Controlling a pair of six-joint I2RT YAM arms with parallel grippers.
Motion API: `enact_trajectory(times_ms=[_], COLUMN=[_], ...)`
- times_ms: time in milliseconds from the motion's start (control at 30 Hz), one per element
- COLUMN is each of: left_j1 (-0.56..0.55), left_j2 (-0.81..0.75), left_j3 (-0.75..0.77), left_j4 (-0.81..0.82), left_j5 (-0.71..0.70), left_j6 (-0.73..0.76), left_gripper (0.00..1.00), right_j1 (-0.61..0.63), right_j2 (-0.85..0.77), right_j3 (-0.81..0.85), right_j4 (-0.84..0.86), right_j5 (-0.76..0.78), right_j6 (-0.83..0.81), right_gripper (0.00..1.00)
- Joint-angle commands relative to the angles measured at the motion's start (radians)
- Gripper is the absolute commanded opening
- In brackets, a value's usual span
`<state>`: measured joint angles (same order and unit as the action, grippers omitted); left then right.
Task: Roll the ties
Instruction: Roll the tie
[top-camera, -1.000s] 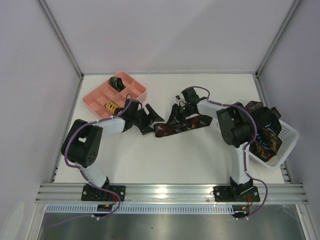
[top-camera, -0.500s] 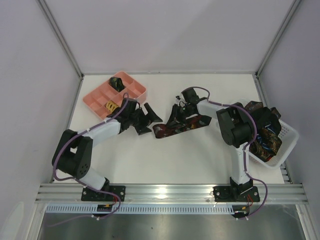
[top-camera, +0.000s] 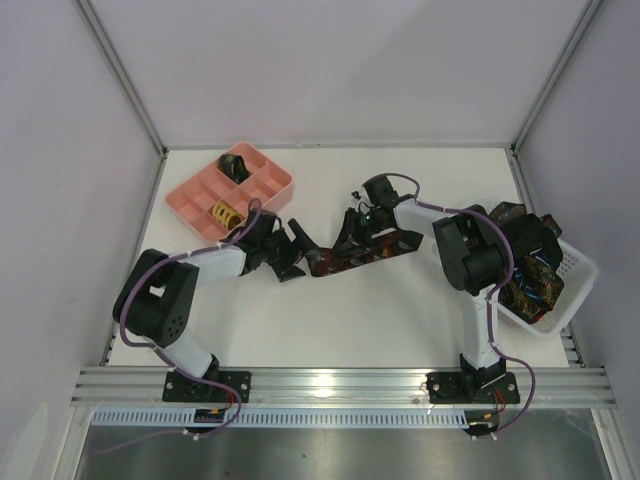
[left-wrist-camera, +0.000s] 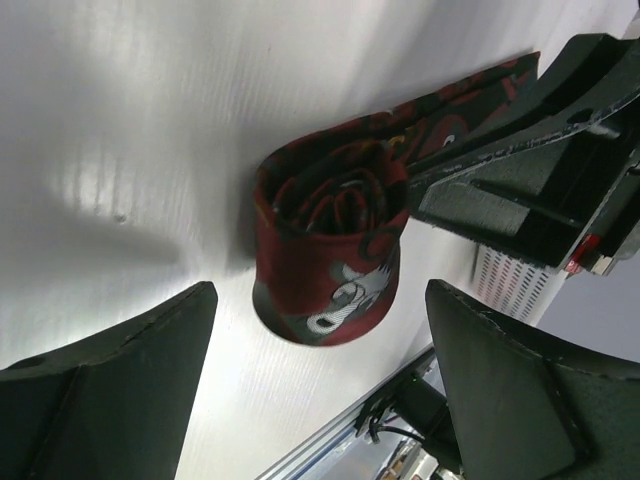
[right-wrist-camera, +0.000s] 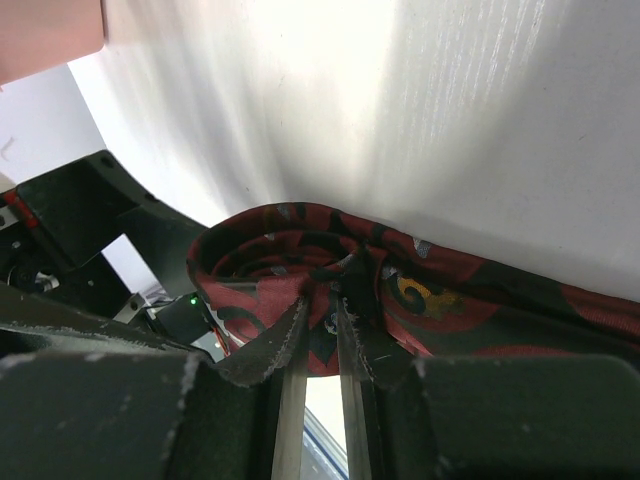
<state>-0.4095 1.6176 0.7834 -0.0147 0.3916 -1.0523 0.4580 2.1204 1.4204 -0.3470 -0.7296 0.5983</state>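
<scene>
With my right gripper (right-wrist-camera: 320, 305) pinched on the core of the half-rolled red tie (left-wrist-camera: 330, 250) in the middle of the table (top-camera: 400, 300) and my left gripper (left-wrist-camera: 320, 295) spread wide facing the coil, touching nothing, I judged it best to close squarely on its sides so no turn slipped.

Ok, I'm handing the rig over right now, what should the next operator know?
Left hand: open, with the coiled end of the dark red patterned fabric necktie between its fingers, not touching it.
Right hand: shut on that tie at the coil.
Tie: partly rolled on the white table, tail lying flat towards the right.
Done: two rolled ties in the pink compartment tray, one dark, one yellow-patterned.
Left: finish this roll, probably tray it, then the heaped ties in the white mesh basket.
</scene>
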Motion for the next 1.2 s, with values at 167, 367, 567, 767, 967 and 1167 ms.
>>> enact_trajectory(times_ms=[167, 367, 567, 767, 967, 1167], left_j1=[-0.002, -0.006, -0.008, -0.012, -0.046, -0.129], left_j2=[0.039, 0.062, 0.048, 0.036, 0.028, 0.079], left_j3=[-0.019, -0.038, 0.0, 0.082, 0.206, 0.351], left_j4=[0.133, 0.168, 0.127, 0.022, -0.195, -0.367], left_j5=[0.013, 0.023, 0.012, 0.003, -0.043, -0.134], left_j6=[-0.061, -0.078, -0.031, 0.038, 0.12, 0.204], left_gripper=[0.91, 0.86, 0.68, 0.52, 0.46, 0.43], right_j1=[0.015, 0.021, 0.034, 0.057, 0.073, 0.094], right_j2=[-0.045, -0.045, -0.043, -0.051, -0.056, -0.065], right_j3=[0.009, 0.009, 0.009, 0.005, 0.006, 0.0], right_j4=[0.005, 0.006, 0.0, -0.007, -0.014, -0.02], right_j5=[0.01, 0.016, 0.019, 0.021, 0.024, 0.025], right_j6=[0.003, 0.008, 0.006, 0.006, 0.005, 0.014], right_gripper=[0.23, 0.23, 0.23, 0.23, 0.22, 0.22])
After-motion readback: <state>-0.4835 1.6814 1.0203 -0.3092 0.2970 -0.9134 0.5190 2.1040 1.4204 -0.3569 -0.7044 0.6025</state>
